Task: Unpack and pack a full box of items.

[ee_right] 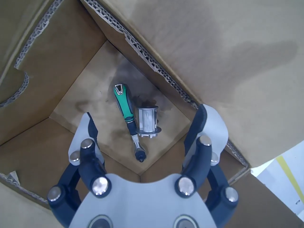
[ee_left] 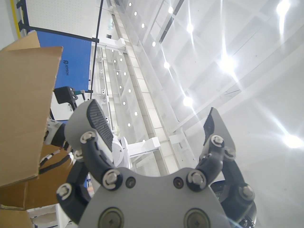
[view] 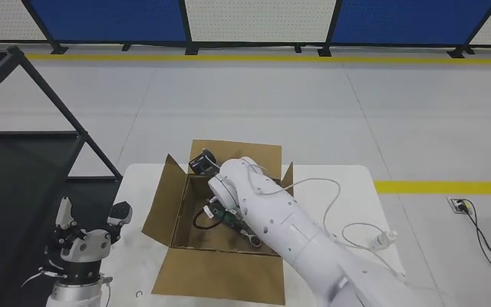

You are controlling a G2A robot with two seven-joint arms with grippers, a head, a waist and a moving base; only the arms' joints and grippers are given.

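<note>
Right claw is spread wide and empty, hanging inside the brown corrugated cardboard box above a steel ratchet with a green-and-black rubbery handle. It's lying flat on the box floor, right beside a small ribbed grey metal cylinder. I'd pinch across the grippy handle, not the slick shaft, and stay clear of that roll-prone cylinder. Left claw gapes empty beside the box, at the white bench edge.

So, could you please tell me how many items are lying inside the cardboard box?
2: a green-handled ratchet on the floor of the cardboard box, and a cylindrical metal filter right beside it. Part of the floor is hidden, so more may lie there.
</note>
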